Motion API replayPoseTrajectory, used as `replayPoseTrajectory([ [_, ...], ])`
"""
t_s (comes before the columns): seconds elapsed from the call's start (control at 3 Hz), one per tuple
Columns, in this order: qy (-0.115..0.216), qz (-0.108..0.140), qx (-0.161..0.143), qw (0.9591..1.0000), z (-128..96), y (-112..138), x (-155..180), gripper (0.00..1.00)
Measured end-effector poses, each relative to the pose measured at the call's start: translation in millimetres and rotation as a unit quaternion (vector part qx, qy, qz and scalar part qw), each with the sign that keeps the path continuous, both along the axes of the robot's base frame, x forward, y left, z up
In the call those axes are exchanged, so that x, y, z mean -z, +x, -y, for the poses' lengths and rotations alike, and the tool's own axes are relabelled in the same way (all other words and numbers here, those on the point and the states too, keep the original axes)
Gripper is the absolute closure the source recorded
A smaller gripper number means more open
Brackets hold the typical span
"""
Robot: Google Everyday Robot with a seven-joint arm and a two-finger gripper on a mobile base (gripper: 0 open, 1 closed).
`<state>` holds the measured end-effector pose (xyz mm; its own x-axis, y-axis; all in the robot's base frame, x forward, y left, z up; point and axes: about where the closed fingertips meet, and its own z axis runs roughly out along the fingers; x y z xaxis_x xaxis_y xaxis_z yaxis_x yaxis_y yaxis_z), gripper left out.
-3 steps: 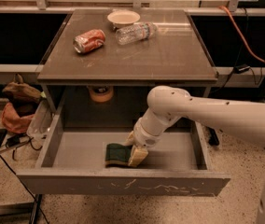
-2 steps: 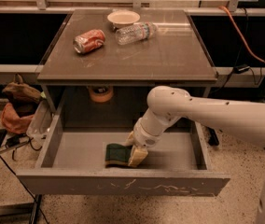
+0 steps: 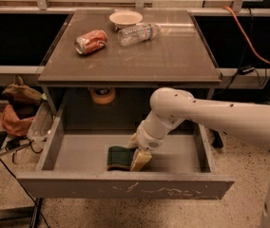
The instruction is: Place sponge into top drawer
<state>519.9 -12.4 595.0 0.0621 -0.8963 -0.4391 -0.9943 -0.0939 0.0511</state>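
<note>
1. Your gripper (image 3: 139, 154) is down inside the top drawer (image 3: 125, 186), near the front and about midway along its width. The white arm reaches it from the right, passing under the table's edge.
2. You cannot tell from this view whether the gripper is clamped on anything or has let go; its tip meets the sponge's right end.
3. The sponge (image 3: 118, 156) lies flat on the drawer floor, just behind the scratched front panel. Its dark green side faces up, and a strip of yellow foam shows along the edge nearest the panel.
4. Its long axis seems to run left to right, roughly parallel to the front panel, with the right end hidden behind the gripper.
5. The drawer is pulled well out.
6. Behind it, under the tabletop, sits an orange-tan roll (image 3: 101, 95).
7. On the table (image 3: 139, 61) above, toward the back, lie a crushed can (image 3: 91, 42) and a clear bottle (image 3: 137, 33) on their sides, with a pale bowl (image 3: 125, 18) behind them.
</note>
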Motion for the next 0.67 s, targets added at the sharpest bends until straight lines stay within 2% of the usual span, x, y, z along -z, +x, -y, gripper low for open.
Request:
replayPoseTrajectory([
  [0.33,0.0,0.0,0.0,1.0,0.0,0.0,0.0,0.0],
  [0.67,0.0,0.0,0.0,1.0,0.0,0.0,0.0,0.0],
])
